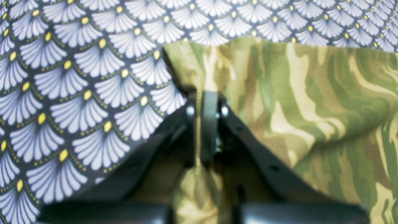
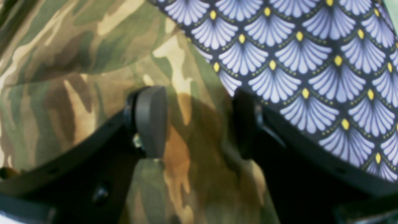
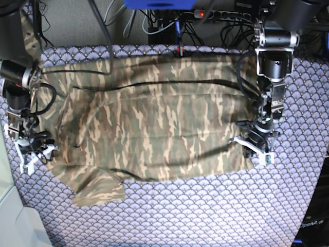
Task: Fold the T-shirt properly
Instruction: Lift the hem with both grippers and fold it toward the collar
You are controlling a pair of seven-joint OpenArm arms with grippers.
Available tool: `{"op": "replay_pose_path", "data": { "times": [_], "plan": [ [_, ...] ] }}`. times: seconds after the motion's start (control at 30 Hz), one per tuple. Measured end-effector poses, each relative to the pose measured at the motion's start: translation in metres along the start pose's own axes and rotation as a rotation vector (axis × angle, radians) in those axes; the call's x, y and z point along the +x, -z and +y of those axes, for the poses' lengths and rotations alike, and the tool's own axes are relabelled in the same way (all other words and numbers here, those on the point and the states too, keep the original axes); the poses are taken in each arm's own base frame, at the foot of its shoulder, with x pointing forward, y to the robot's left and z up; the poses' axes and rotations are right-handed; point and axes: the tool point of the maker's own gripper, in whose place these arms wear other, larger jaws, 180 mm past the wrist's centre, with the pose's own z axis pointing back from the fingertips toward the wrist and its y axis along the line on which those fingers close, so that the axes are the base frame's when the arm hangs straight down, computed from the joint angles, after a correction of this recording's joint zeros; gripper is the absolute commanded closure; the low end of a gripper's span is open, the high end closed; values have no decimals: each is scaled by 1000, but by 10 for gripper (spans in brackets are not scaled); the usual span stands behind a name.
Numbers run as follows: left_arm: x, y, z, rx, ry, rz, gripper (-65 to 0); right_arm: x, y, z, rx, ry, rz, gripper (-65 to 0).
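Because the T-shirt (image 3: 154,128) is soft, light cloth spread on the patterned table cover (image 3: 205,216), it will sag. Its edge is pinched in the closed left gripper (image 1: 205,124); the open right gripper (image 2: 199,124) straddles the opposite edge, where hold should be taken.

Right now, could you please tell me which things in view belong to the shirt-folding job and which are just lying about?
Part of the job:
- camouflage T-shirt, spread out flat
- left gripper, shut on the T-shirt's edge
- right gripper, open astride the cloth

Just lying about:
- fan-scale patterned cloth under the shirt
- cables behind the table
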Motion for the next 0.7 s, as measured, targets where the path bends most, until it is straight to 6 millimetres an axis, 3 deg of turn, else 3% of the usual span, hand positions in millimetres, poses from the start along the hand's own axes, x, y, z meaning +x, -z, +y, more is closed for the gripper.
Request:
{"op": "replay_pose_path", "data": {
  "times": [0.13,0.53,0.7],
  "plan": [
    [0,0,0,0,0,1,-8,-2,0,1,3,0,11,-331],
    [-1,0,0,5,-2,2,-8,-8,-5,17,29,-158,5,-40],
    [-1,0,0,5,-1,3,-8,-8,-11,20,32,-212,0,-18]
  ]
}}
